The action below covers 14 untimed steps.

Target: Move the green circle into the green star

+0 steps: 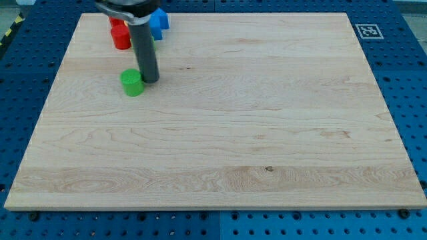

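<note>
1. While the rod stands on the wooden board (220,133), my tip (151,80) rests just to the view's right of the green circle (132,82), touching or nearly so.
2. No fingers exist on this rig; the rod holds nothing and can only push.
3. Toward the view's top from the tip sit a red block (120,37) and a blue block (159,21); a sliver of green beside the rod may be the green star, largely hidden.
4. Judged step: lining up behind the circle. Next, the tip likely must get below it and push toward the view's top.
</note>
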Tool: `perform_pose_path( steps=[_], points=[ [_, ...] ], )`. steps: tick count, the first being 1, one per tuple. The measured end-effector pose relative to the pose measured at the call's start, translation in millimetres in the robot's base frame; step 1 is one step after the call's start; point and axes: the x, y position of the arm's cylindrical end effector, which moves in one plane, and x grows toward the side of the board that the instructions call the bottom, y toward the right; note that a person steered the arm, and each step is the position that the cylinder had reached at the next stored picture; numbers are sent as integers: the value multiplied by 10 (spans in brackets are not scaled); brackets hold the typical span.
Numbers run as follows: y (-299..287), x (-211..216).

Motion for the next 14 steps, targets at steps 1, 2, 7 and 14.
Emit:
perform_pose_path(
  steps=[1, 2, 7, 14],
  points=[
    [103, 69],
    [105, 498],
    [-1103, -212],
    [-611, -312]
  ],
)
